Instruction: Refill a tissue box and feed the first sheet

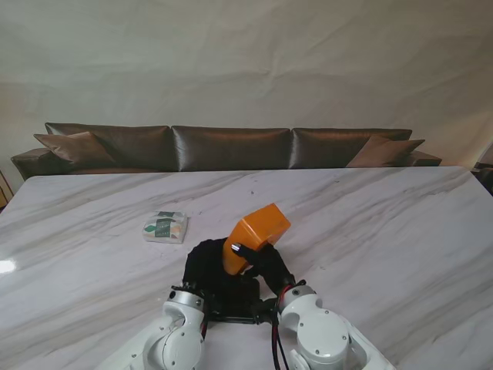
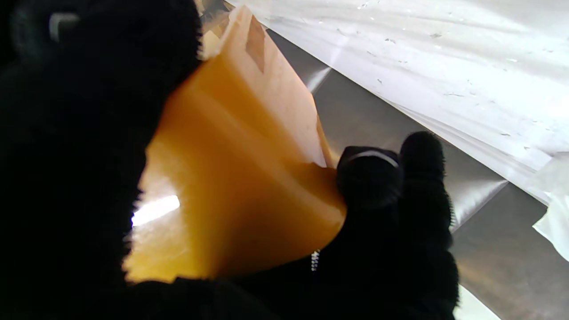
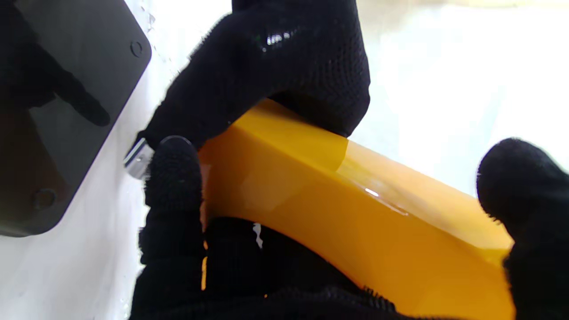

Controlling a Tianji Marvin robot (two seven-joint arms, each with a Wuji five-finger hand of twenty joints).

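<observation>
Up near the robot, both black-gloved hands close on the orange box (image 1: pixel 256 236), holding it tilted above the marble table (image 1: pixel 370 223). The left hand (image 1: pixel 206 266) grips the lower left side of the box; the right hand (image 1: pixel 266 266) wraps its near right side. Its glossy, smooth plastic wall fills the wrist views, so its opening cannot be made out. A small soft tissue pack (image 1: pixel 166 227) lies flat on the table, far left of the box, well apart.
</observation>
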